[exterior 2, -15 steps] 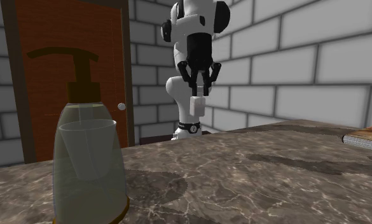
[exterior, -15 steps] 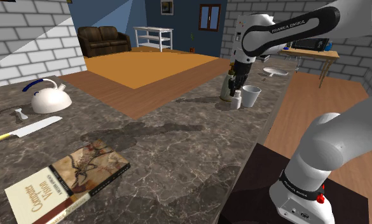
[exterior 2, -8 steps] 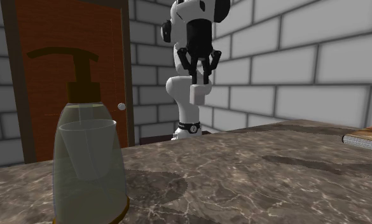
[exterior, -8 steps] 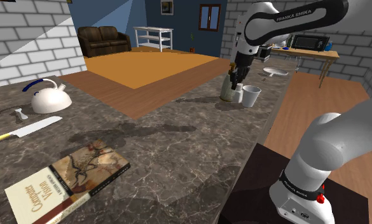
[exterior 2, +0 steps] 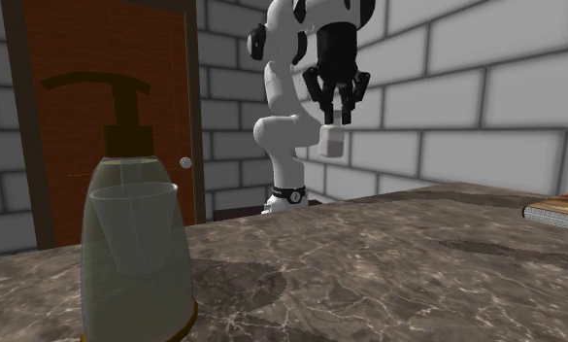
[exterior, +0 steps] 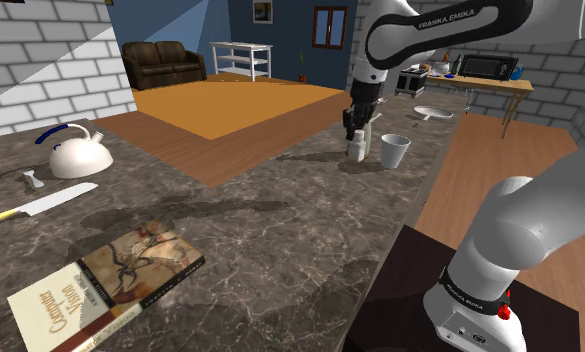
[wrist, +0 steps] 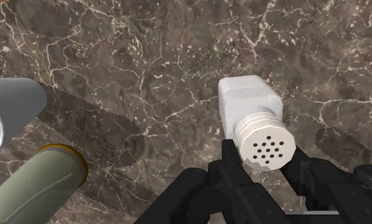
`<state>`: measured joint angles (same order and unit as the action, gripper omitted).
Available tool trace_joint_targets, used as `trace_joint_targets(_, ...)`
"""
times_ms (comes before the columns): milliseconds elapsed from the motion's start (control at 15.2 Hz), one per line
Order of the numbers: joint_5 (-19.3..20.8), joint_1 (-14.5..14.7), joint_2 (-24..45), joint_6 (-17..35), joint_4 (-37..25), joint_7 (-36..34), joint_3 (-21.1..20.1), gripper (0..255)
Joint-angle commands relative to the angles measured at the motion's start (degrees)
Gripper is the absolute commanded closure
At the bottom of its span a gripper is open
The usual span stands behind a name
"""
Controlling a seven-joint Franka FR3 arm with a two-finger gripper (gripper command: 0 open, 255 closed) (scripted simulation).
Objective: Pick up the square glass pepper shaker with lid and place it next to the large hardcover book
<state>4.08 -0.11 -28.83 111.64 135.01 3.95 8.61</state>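
White square pepper shaker [exterior 2: 334, 143], perforated lid up, clamped at the lid by the end effector [exterior 2: 336, 119]. It hangs clear of the dark veined counter [exterior: 280, 230], just beside the white cup [exterior: 394, 150]. Hardcover book [exterior: 105, 285] lies well apart from that cup.

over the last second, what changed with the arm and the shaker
The gripper, shut on the white shaker the whole time, carried it a little higher above the counter and toward the second exterior view's right. Nothing was newly grasped or let go. The soap bottle, cup, book, kettle and knife stayed where they were.
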Motion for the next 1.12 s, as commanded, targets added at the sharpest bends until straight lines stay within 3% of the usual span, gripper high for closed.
trace_joint_targets(0, -1.02, 1.29, 1.7, 1.12, -0.46, -2.97, -2.2, 255)
trace_joint_targets(528, -3.34, 5.33, 10.95, 3.79, -6.86, -12.67, -9.23, 255)
trace_joint_targets(1056, -2.98, 8.8, 22.68, 4.72, -17.48, -22.18, -15.09, 255)
